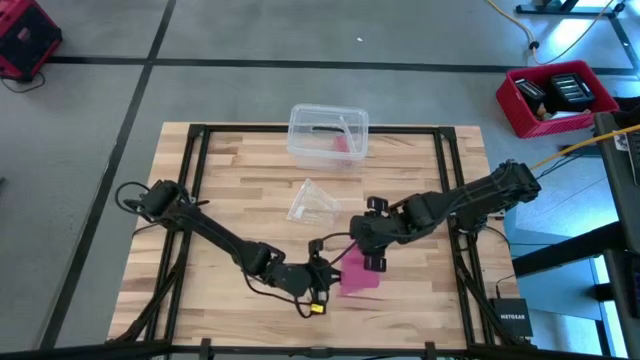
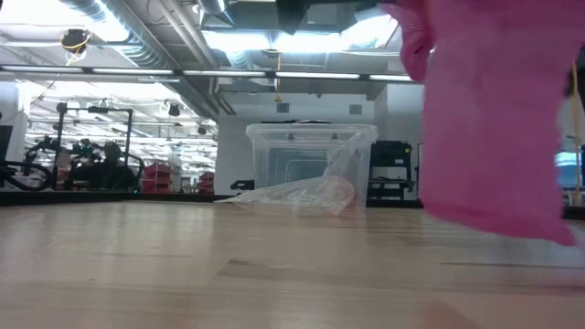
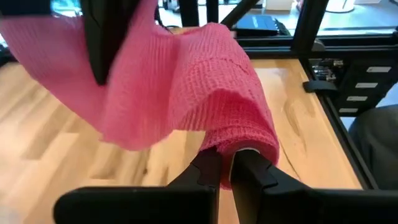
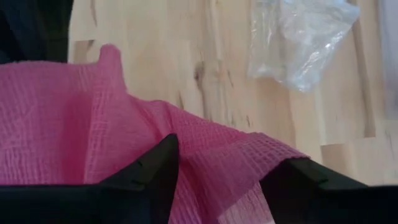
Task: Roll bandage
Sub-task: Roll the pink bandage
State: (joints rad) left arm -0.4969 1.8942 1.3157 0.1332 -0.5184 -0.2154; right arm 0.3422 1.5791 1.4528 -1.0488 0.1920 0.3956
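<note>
Pink bandage (image 2: 494, 119) fills the low view, hanging over the table's (image 1: 230, 200) front middle. My left gripper (image 3: 227, 171) is clamped on its rolled end, my right gripper (image 4: 217, 171) has fingers spread with fabric between them. Clear wrapper (image 1: 315, 200) and plastic box (image 1: 328, 135) sit behind.

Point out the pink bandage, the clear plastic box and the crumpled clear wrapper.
bandage (image 1: 358, 275): high view, middle of the loose fabric.
clear plastic box (image 1: 305, 120): high view, its rim.
clear wrapper (image 1: 313, 202): high view, its centre.
</note>
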